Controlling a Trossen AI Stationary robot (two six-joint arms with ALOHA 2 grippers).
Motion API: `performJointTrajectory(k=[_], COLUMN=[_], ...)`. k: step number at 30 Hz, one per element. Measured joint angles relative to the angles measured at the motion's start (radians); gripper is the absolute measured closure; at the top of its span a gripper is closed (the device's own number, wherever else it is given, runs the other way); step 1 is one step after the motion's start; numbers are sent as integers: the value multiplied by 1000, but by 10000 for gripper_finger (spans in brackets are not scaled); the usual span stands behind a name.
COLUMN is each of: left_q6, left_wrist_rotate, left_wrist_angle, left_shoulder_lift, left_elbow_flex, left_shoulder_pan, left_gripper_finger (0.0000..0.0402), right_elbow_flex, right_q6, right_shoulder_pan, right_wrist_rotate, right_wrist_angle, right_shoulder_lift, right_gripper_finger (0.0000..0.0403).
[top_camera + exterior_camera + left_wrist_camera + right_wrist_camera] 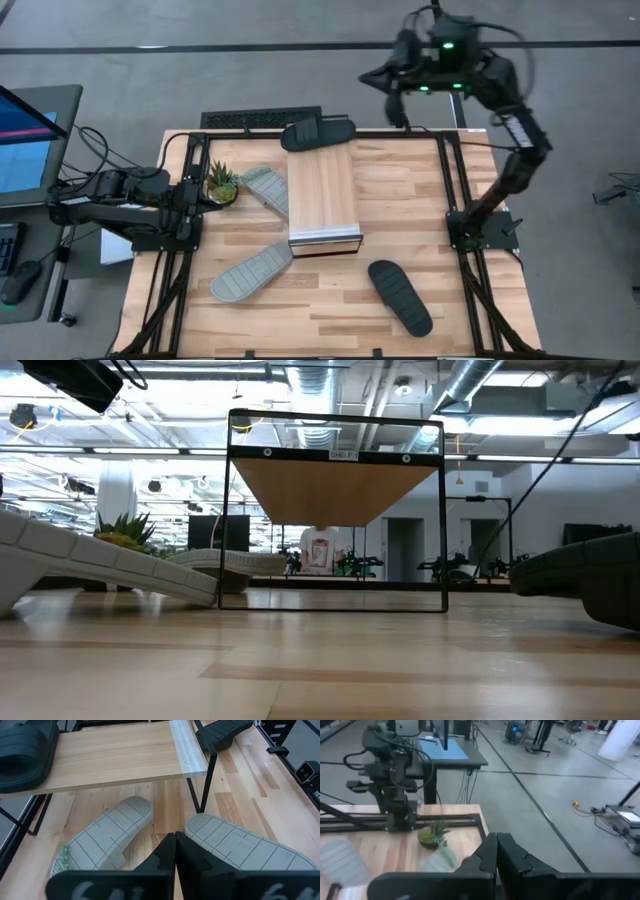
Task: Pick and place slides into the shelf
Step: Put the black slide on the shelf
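Landmark: the shelf (323, 201), a light-wood box at the table's (420, 200) centre. Nearest the front edge, one black slide (400, 297) lies right of the shelf's metal end and one grey slide (251, 274) lies left of it, sole up. A second grey slide (266, 187) rests against the shelf's left side, beside a small plant (221, 184). A second black slide (318, 133) sits on the shelf's far end. The left gripper (175, 851) is clenched and empty, left of the shelf. The right gripper (497, 854) is clenched and empty, raised beyond the shelf's far right.
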Motion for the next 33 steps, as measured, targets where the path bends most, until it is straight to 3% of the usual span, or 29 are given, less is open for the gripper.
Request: performJointTrajectory(k=[14,20,25,33], left_q6=[0,0,0,0], left_wrist_rotate=[0,0,0,0], left_wrist_angle=[0,0,0,0], left_shoulder_lift=[0,0,0,0], left_elbow_flex=[0,0,0,0], left_shoulder_pan=[0,0,0,0], left_gripper_finger=[401,401,401,401], right_elbow_flex=[-1,-34,-261,-806], right_q6=[-7,-20,-31,145], right_shoulder_pan=[-44,-6,73,172], right_wrist_rotate=[-125,-302,-408,-406], right_wrist_angle=[-281,-289,-134,366], right_shoulder_lift=[-129,-134,-197,-395], right_gripper_finger=[403,403,403,403])
